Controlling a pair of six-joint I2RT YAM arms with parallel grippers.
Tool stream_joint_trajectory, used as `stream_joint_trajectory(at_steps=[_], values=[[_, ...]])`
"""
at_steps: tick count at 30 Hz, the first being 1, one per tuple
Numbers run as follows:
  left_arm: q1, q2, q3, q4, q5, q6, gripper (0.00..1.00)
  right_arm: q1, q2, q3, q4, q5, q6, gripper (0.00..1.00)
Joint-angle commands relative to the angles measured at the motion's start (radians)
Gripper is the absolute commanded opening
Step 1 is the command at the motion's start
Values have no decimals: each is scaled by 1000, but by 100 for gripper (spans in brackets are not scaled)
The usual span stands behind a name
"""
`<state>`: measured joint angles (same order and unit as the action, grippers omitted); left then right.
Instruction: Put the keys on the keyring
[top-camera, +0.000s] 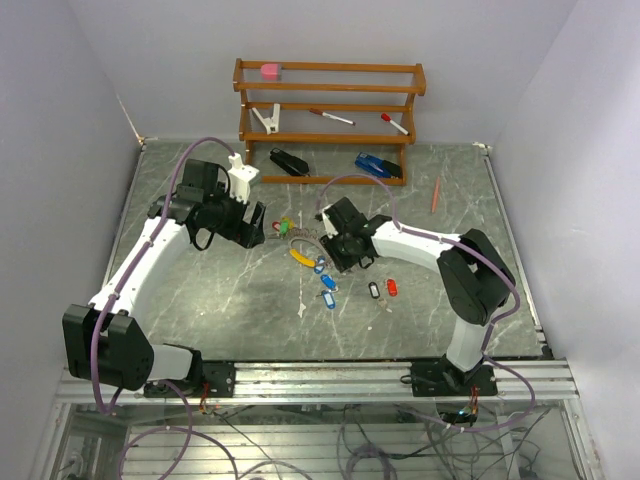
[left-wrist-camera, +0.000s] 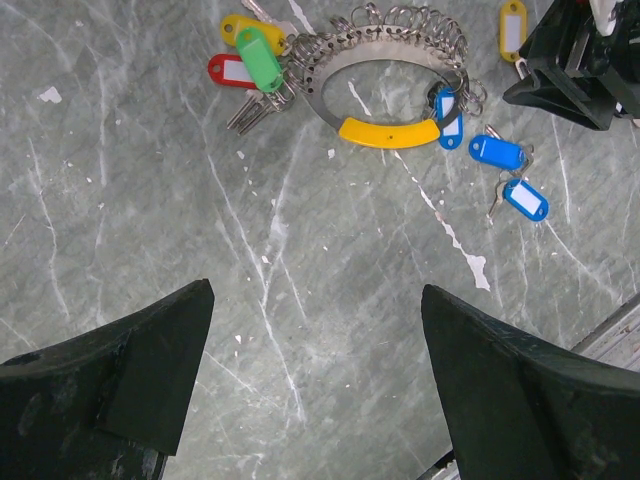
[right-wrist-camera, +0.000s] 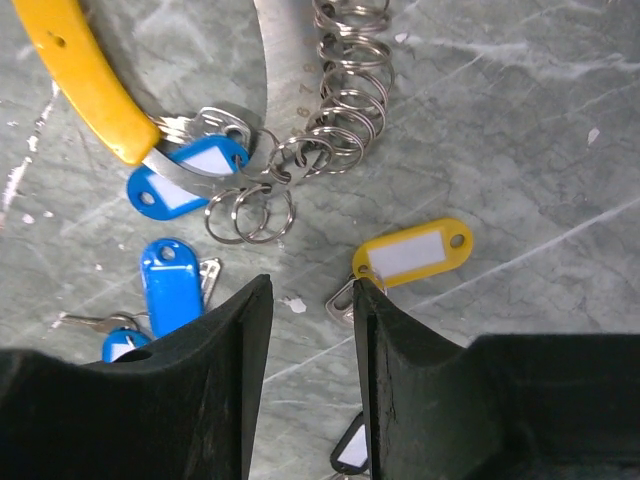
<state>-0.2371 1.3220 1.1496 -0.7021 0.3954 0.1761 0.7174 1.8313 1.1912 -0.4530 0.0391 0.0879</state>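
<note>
My right gripper (right-wrist-camera: 312, 292) holds its fingers slightly apart over the yellow-tagged key (right-wrist-camera: 415, 252), metal end at the gap's edge, tag crosswise to my reach. The keyring (right-wrist-camera: 285, 60) lies just left. My left gripper (left-wrist-camera: 315, 300), spread wide, is farther off.

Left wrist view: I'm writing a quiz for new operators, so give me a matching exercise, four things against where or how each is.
Things:
1. green oblong plastic key tag
2. yellow curved plastic grip
3. lone yellow oblong plastic key tag
4. left pincer

Places or states:
A. wide open over the grey marbled tabletop
B. on the silver metal keyring's lower arc in the picture
C. overlapping a red tag
D. alone at the top edge, right of the ring

Pairs: 1-C, 2-B, 3-D, 4-A.
</note>
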Motion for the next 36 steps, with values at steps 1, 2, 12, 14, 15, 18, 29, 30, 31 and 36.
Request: stream_joint_trajectory(at_steps=[1,2,12,14,15,18,29,30,31,36], values=[[5,-19,1,20,-12,10,96,6,-2,-38,65,38,-52,38],[5,-17,3,19,-11,10,96,8,-4,-41,71,36,-56,38],[7,-9,9,16,-12,11,96,34,27,-23,105,39,-67,38],[8,-11,7,18,-14,11,96,36,36,-15,104,35,-66,38],[8,-12,6,18,-14,11,96,39,39,-11,104,32,-65,38],[9,-15,5,18,-16,11,96,42,45,-7,106,34,-65,38],[10,-23,2,19,-19,11,96,42,62,13,136,46,-49,28],[10,-24,2,19,-19,11,96,42,62,15,137,44,-48,22],[10,-25,1,19,-19,11,96,43,65,19,137,44,-47,19],[12,-24,4,18,-19,11,96,42,83,29,131,38,-51,12]])
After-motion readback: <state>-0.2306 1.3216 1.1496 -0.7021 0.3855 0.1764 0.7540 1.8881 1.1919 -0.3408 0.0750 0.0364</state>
